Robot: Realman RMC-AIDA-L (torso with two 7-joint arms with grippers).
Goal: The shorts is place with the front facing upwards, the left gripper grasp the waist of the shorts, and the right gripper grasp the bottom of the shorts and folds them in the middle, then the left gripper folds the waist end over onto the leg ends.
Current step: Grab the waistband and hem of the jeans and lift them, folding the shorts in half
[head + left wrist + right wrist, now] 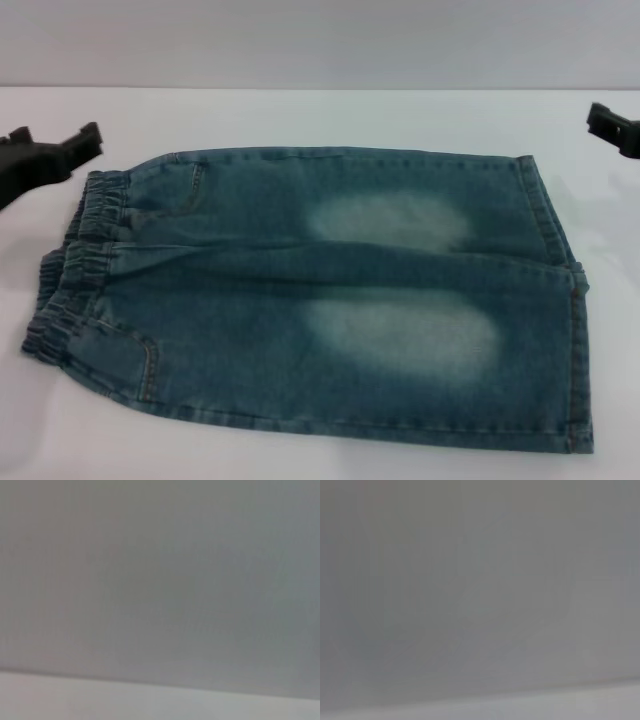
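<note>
The blue-green denim shorts [330, 290] lie spread flat on the white table [320, 115], with two pale faded patches facing up. The puckered waist [72, 268] is at the left end and the straight-hemmed leg ends [572, 330] are at the right. My left gripper [55, 142] hovers just beyond the waist's far corner, open and holding nothing. Only a black part of my right gripper [612, 127] shows at the right edge, beyond the far leg hem and apart from the cloth. Neither wrist view shows the shorts.
Bare white table surrounds the shorts on the far side and at both ends. A pale wall [320, 40] rises behind the table. Both wrist views show only plain grey surface [160, 580] with a lighter strip [520, 705] along one side.
</note>
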